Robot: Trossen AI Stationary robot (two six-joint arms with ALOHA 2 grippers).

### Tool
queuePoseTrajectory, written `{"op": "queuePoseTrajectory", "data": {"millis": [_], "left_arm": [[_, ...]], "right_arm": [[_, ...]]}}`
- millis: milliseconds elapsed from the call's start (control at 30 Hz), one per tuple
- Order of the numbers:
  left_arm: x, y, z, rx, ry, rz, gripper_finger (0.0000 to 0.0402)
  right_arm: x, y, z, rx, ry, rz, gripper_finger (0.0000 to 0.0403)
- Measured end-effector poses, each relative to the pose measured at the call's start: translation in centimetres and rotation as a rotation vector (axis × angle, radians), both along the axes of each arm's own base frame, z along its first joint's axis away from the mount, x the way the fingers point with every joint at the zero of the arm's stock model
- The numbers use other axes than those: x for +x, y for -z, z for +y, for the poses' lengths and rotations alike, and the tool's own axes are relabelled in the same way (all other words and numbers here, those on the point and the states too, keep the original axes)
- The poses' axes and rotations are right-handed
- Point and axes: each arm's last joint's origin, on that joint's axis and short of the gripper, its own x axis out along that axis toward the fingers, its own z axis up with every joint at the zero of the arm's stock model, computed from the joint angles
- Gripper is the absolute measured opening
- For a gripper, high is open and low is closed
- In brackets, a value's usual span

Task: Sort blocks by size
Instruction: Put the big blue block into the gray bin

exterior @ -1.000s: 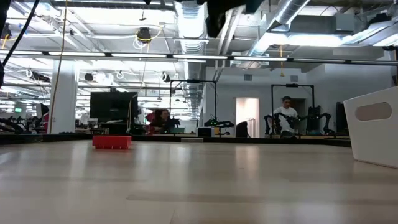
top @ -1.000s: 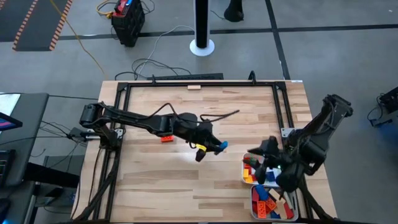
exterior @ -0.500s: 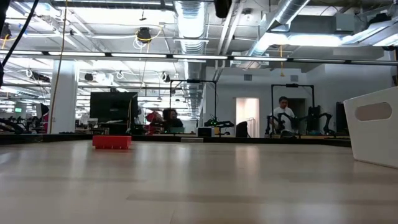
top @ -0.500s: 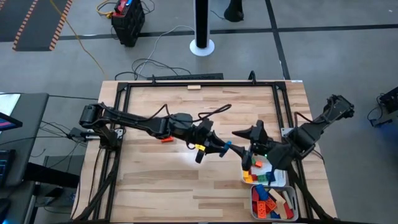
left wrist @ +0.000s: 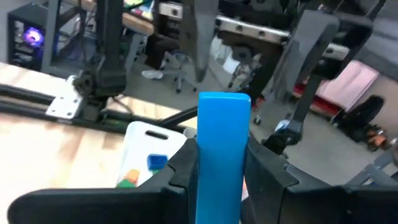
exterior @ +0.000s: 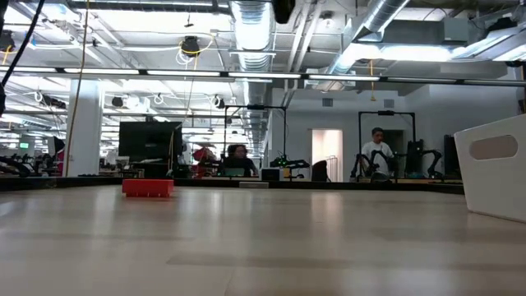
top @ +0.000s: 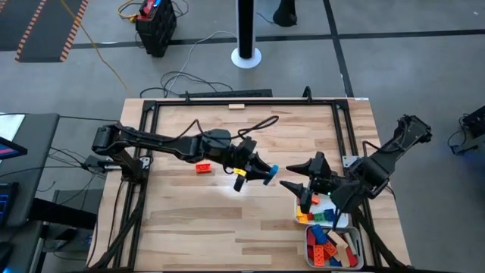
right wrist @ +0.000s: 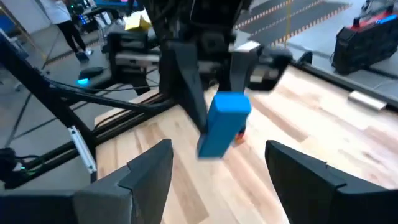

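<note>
A: We've got the left hand (top: pixel 261 174) clamped on a long blue block (top: pixel 270 176), held above the counter (top: pixel 189 227). It has risen a little since a second ago.

B: And the right hand left the trays (top: pixel 341 221); it now faces the block with its fingers (right wrist: pixel 149 168) spread wide either side, not touching.

A: We read that as a handover, so the trays get it next.

B: One red block (top: pixel 202 167) lies behind the left hand.

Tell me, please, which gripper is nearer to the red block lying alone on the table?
Left. The left gripper, shut on a blue block, is just beyond the red block; the open right gripper is farther, near the trays.
</note>
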Motion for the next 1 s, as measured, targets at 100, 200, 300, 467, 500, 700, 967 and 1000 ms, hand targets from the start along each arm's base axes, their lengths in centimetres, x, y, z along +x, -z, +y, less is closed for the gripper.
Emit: {"op": "queuePoseTrajectory", "data": {"millis": [100, 200, 300, 467, 500, 700, 967, 1000], "left_arm": [[-0.8, -0.6, 0.6, 0.034, -0.013, 0.016, 0.0087], [-1.3, -1.7, 1.0, 0.049, -0.030, -0.041, 0.0087], [-1.4, -2.5, 1.0, 0.076, -0.076, -0.121, 0.0087], [-1.4, -2.9, 0.2, 0.117, -0.140, -0.172, 0.0087], [-1.4, -2.9, 0.0, 0.121, -0.148, -0.172, 0.0087], [-1.5, -3.0, -1.2, 0.118, -0.162, -0.182, 0.0087], [-1.6, -3.4, -1.9, 0.107, -0.211, -0.216, 0.0087], [-1.6, -3.3, -1.9, 0.108, -0.215, -0.215, 0.0087]], "right_arm": [[-0.3, 0.3, 0.5, 0.033, -0.008, 0.006, 0.0282], [-0.3, 0.8, 1.0, 0.041, -0.015, 0.024, 0.0282], [0.3, 1.4, 1.1, 0.029, 0.002, 0.041, 0.0282], [2.0, 2.4, 0.5, -0.015, 0.051, 0.080, 0.0282], [2.2, 2.6, 0.4, -0.021, 0.060, 0.086, 0.0282], [3.4, 2.3, -0.6, -0.072, 0.063, 0.085, 0.0281], [5.1, 1.4, -2.1, -0.102, -0.032, 0.061, 0.0281], [5.2, 1.3, -2.2, -0.111, -0.031, 0.058, 0.0281]]}}
